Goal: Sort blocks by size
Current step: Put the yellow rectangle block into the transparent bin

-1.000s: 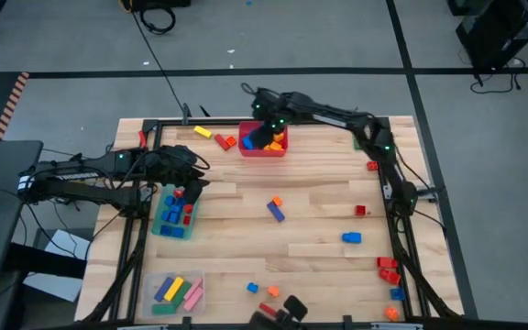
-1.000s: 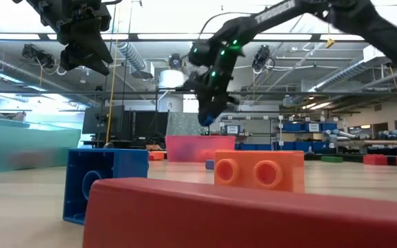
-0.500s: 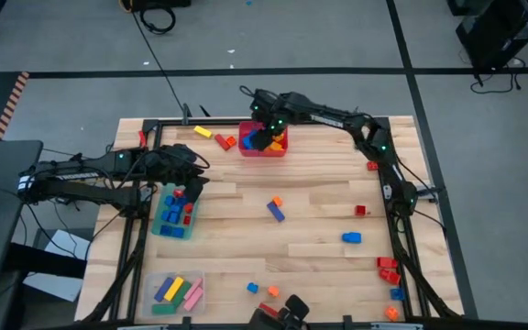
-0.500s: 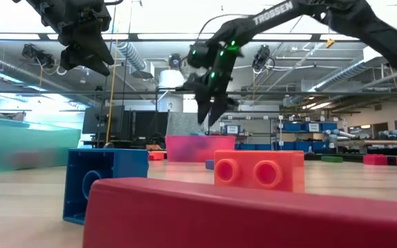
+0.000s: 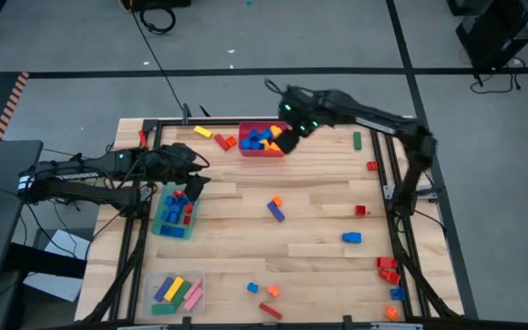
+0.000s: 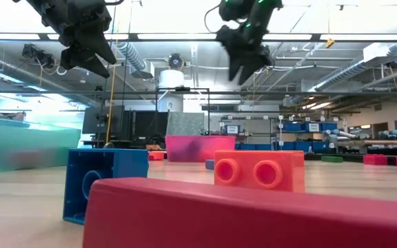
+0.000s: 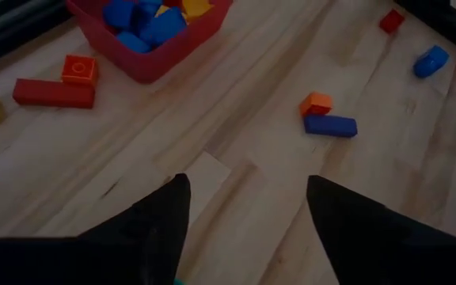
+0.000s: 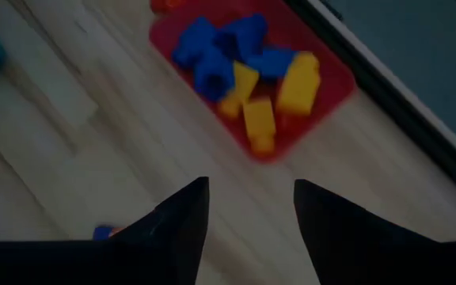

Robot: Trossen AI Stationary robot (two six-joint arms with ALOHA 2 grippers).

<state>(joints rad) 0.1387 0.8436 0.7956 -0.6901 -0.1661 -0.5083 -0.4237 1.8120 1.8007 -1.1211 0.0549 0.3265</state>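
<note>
The blocks are small coloured bricks. Blue, yellow and orange ones fill the red bin (image 5: 262,149) at the far edge (image 8: 244,75). Others lie loose on the table, among them a blue bar with an orange cube (image 5: 275,209) (image 7: 329,125). My left gripper (image 5: 195,180) (image 7: 248,186) hangs open above the far end of the green bin (image 5: 159,225), nothing between its fingers. My right gripper (image 5: 288,140) (image 8: 252,186) hangs open high beside the red bin's right end, also empty.
A clear bin (image 5: 150,295) with long bars sits at the near left corner. Loose blocks lie along the right edge (image 5: 388,269), at the near edge (image 5: 270,310) and left of the red bin (image 5: 225,142). A black frame (image 5: 394,197) borders the table. The middle boards hold a few loose blocks.
My right gripper stood low over the red bin with a blue block at its fingertips and opened there. It then rose and went toward the table's right edge, coming clear of the bin with nothing between its fingers.
</note>
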